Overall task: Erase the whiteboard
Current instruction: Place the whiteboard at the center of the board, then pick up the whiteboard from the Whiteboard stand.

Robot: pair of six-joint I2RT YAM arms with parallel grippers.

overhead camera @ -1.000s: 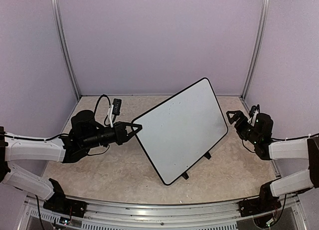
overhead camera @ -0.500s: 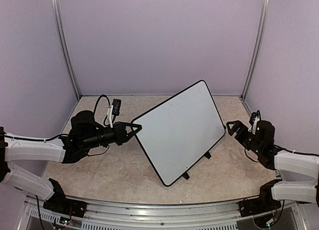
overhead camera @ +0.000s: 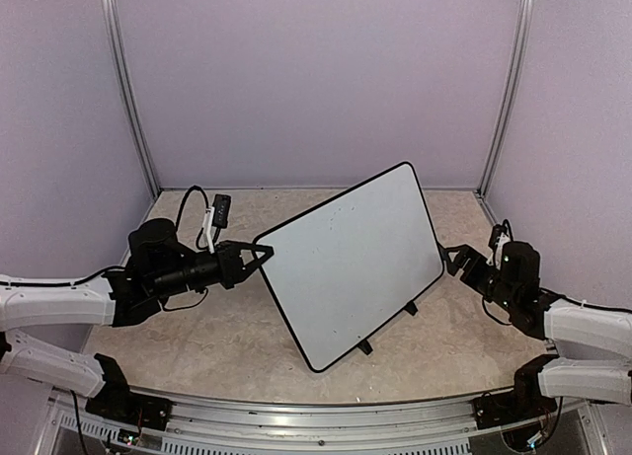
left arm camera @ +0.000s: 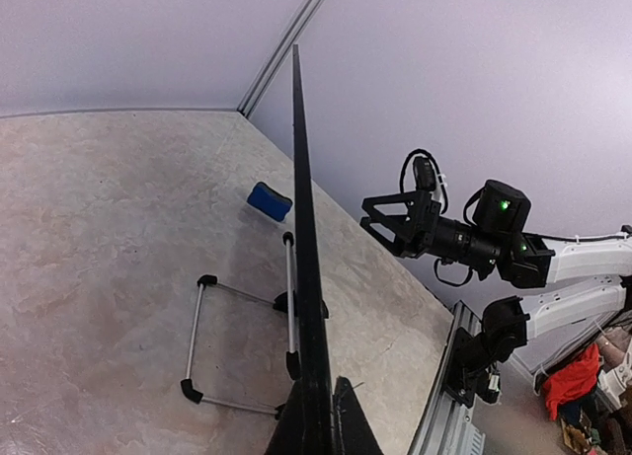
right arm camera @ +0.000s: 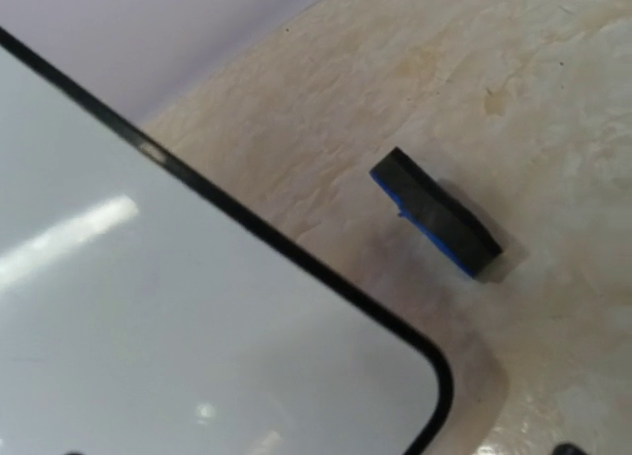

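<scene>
top: overhead, whole table [overhead camera: 237, 327] | wrists: close, both see whiteboard [overhead camera: 351, 263], eraser [right arm camera: 434, 223]

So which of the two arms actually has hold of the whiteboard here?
The left gripper: its fingers are shut on the left edge of the whiteboard. The right gripper is open beside the right edge, gripping nothing.

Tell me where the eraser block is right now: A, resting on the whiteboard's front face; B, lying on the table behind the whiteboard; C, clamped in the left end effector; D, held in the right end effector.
B: the eraser lies flat on the table just past the corner of the whiteboard, with nothing gripping it.
</scene>
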